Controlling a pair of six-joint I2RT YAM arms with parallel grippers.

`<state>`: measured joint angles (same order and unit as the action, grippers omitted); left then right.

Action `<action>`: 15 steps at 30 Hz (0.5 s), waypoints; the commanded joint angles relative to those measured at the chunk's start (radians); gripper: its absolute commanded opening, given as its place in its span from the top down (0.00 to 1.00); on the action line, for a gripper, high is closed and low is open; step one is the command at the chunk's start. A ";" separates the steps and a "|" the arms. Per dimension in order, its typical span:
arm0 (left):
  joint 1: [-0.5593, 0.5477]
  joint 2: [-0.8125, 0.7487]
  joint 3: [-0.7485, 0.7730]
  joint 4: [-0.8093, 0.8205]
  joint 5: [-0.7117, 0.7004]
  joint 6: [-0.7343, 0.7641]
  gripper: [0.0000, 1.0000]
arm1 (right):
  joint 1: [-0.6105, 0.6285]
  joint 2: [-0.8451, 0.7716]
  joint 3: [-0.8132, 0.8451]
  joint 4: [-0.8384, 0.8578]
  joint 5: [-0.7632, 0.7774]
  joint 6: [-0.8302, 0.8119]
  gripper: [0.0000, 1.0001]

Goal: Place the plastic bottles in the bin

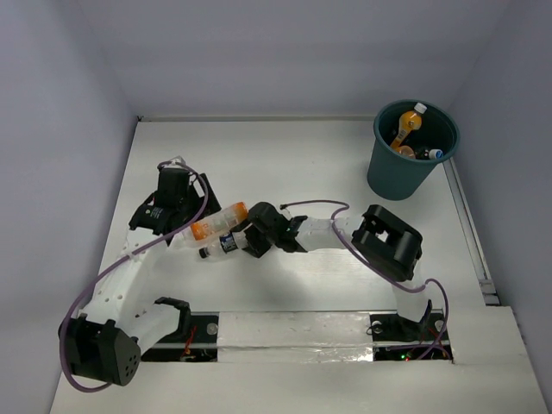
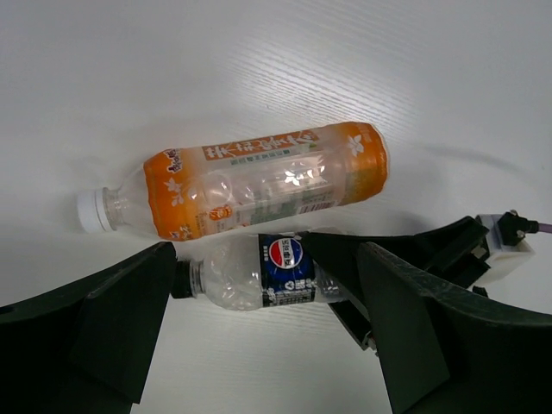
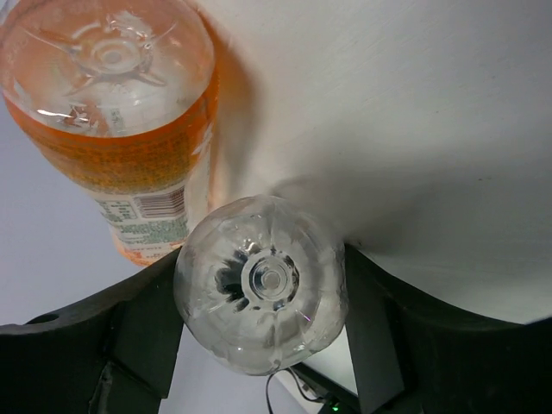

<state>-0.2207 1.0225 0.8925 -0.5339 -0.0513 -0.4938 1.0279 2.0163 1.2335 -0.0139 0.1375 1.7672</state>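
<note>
Two plastic bottles lie side by side on the white table. One is an orange-labelled bottle (image 1: 220, 222) (image 2: 259, 179) with a white cap. The other is a clear bottle (image 1: 218, 246) (image 2: 250, 272) with a dark blue label and black cap. My right gripper (image 1: 250, 237) (image 3: 261, 302) reaches in from the right, and both its fingers press the sides of the clear bottle's (image 3: 259, 285) base end. The orange bottle (image 3: 112, 95) lies just beyond it. My left gripper (image 1: 177, 216) (image 2: 259, 345) hovers open over the clear bottle without touching it. The bin (image 1: 412, 159) stands at the far right.
The bin holds an orange bottle (image 1: 407, 129) and another with a blue cap (image 1: 433, 153). Purple cables loop along both arms. A metal strip (image 1: 470, 224) runs down the table's right edge, just past the bin. Grey walls close in the back and sides.
</note>
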 commanded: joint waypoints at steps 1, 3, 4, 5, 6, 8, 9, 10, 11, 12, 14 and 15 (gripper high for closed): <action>0.009 0.017 0.043 -0.011 -0.030 0.032 0.16 | -0.003 -0.016 -0.054 -0.048 0.024 -0.063 0.48; 0.009 0.021 0.057 -0.005 0.003 0.055 0.16 | -0.003 -0.062 -0.086 -0.047 0.039 -0.112 0.50; 0.009 0.033 0.062 -0.006 0.019 0.067 0.16 | -0.003 -0.092 -0.104 -0.043 0.054 -0.136 0.52; 0.009 0.042 0.080 -0.009 0.033 0.080 0.16 | -0.003 -0.167 -0.145 -0.038 0.059 -0.162 0.53; 0.009 0.051 0.091 -0.014 0.056 0.102 0.16 | -0.003 -0.210 -0.167 -0.038 0.065 -0.217 0.53; 0.009 0.073 0.111 -0.015 0.111 0.130 0.18 | -0.003 -0.378 -0.241 -0.041 0.092 -0.296 0.54; 0.009 0.079 0.118 -0.026 0.135 0.142 0.19 | -0.003 -0.443 -0.261 -0.053 0.134 -0.316 0.54; 0.009 0.086 0.123 -0.031 0.136 0.153 0.20 | -0.003 -0.508 -0.278 -0.093 0.160 -0.343 0.54; 0.009 0.087 0.128 -0.032 0.137 0.155 0.22 | -0.024 -0.572 -0.287 -0.125 0.184 -0.403 0.54; 0.009 0.082 0.128 -0.032 0.142 0.156 0.22 | -0.043 -0.697 -0.292 -0.200 0.236 -0.428 0.55; 0.009 0.061 0.120 -0.028 0.154 0.147 0.23 | -0.133 -0.874 -0.269 -0.265 0.304 -0.538 0.56; 0.009 0.060 0.115 -0.021 0.163 0.141 0.23 | -0.173 -0.927 -0.252 -0.297 0.324 -0.578 0.56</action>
<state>-0.2142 1.1091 0.9813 -0.5514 0.0643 -0.3737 0.9691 1.2995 0.9379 -0.2020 0.2798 1.3888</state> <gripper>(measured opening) 0.770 0.701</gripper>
